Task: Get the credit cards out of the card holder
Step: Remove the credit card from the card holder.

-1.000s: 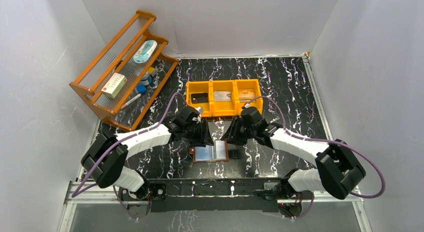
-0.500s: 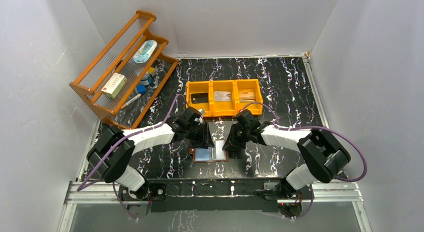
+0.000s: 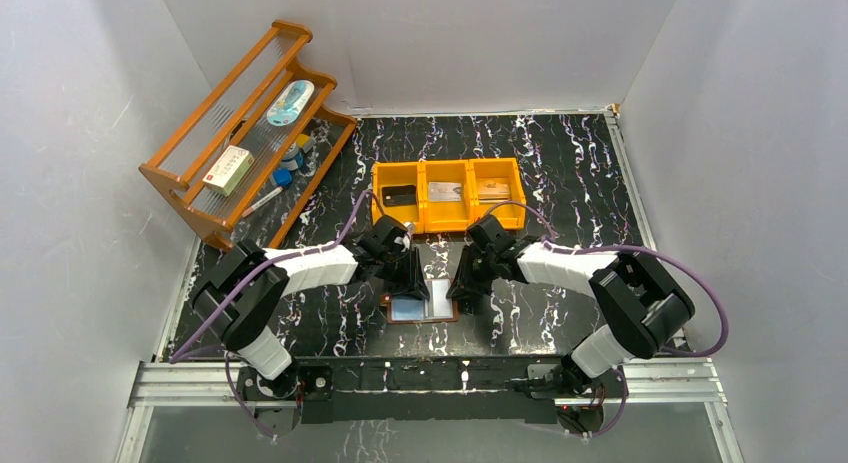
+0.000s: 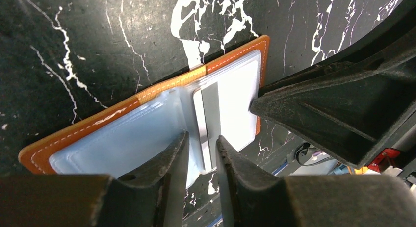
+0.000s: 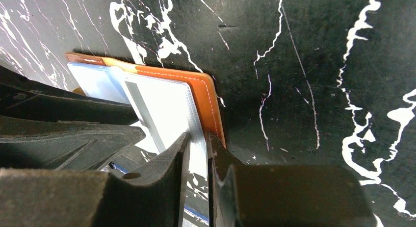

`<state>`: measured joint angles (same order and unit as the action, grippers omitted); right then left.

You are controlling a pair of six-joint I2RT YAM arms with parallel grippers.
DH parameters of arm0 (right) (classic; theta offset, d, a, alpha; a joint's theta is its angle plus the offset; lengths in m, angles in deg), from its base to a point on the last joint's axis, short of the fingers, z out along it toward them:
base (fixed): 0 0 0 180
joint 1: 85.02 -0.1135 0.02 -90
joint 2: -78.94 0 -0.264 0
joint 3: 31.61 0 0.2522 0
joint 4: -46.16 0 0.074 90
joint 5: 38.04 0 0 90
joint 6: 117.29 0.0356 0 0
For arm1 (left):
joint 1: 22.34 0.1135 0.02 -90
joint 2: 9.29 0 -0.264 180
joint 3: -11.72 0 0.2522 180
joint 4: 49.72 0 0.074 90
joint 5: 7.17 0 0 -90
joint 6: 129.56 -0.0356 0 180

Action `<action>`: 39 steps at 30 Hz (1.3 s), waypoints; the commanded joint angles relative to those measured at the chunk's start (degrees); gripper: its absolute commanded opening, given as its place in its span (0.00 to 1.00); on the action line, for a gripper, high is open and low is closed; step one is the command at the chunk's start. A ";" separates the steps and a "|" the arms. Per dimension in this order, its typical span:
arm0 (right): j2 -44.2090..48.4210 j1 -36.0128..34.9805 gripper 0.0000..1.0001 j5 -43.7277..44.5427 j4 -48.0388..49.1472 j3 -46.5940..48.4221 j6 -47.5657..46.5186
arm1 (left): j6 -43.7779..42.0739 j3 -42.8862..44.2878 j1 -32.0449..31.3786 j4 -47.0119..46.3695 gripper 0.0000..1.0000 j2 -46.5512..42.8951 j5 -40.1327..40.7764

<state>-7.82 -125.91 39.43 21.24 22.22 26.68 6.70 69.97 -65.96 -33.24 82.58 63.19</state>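
The brown card holder (image 3: 421, 320) lies open on the black marbled table between both grippers. A white card with a grey stripe (image 4: 230, 104) sits in its right clear pocket and also shows in the right wrist view (image 5: 162, 104). My left gripper (image 4: 202, 137) is down on the holder's middle. Its jaws are a narrow gap apart, astride the raised pale-blue pocket leaf and the card's left edge. My right gripper (image 5: 197, 135) is at the holder's right edge (image 5: 201, 94), jaws slightly apart over the pocket rim. A black card (image 3: 398, 195), a silvery card (image 3: 445, 191) and a tan card (image 3: 492, 189) lie in the orange bin.
The orange three-compartment bin (image 3: 447, 224) stands just behind the grippers. A wooden rack (image 3: 190, 183) at the back left holds a white-and-red box (image 3: 228, 169) and small items. White walls close in the table on three sides.
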 commanded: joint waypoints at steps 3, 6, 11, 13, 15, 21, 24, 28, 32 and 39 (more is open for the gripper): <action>-3.49 0.09 0.27 2.91 -2.64 0.51 -1.00 | 0.56 -1.53 -0.03 -2.74 0.22 1.32 -1.11; -3.61 0.06 0.27 2.69 -2.35 0.38 -0.94 | 1.65 -2.16 -0.07 -5.89 0.17 2.99 -3.63; -4.00 0.08 0.27 2.12 -1.92 0.33 -0.81 | 3.32 -4.17 -0.07 -10.04 0.00 3.06 -4.09; -4.25 0.04 0.27 2.00 -1.98 0.34 -0.76 | 2.94 -4.09 -0.07 -9.70 0.00 2.36 -3.48; -4.16 0.02 0.27 2.23 -2.11 0.27 -0.56 | 2.85 -4.22 -0.07 -9.38 0.00 1.13 -2.76; -3.33 0.02 0.27 3.30 -2.82 0.88 -0.58 | 1.89 -4.18 -0.07 -7.13 0.00 -1.60 -0.99; -2.93 0.05 0.25 3.02 -2.20 0.88 -0.82 | 1.77 -4.70 -0.07 -6.41 0.00 -2.86 -0.42; -2.66 0.07 0.14 1.01 0.46 0.34 -1.22 | 1.73 -5.32 -0.02 -5.49 0.00 -4.49 0.71; -2.11 0.06 0.10 0.10 2.05 -0.26 -0.90 | 1.95 -5.98 0.02 -5.86 0.00 -6.03 1.15; -2.21 0.10 0.07 -1.00 3.29 -0.82 -0.58 | 2.42 -5.18 0.11 -5.80 0.03 -3.78 0.46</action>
<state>-9.20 -125.60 37.75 23.67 22.64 26.51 9.06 64.49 -65.65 -39.75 78.80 63.96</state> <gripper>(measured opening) 0.083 0.007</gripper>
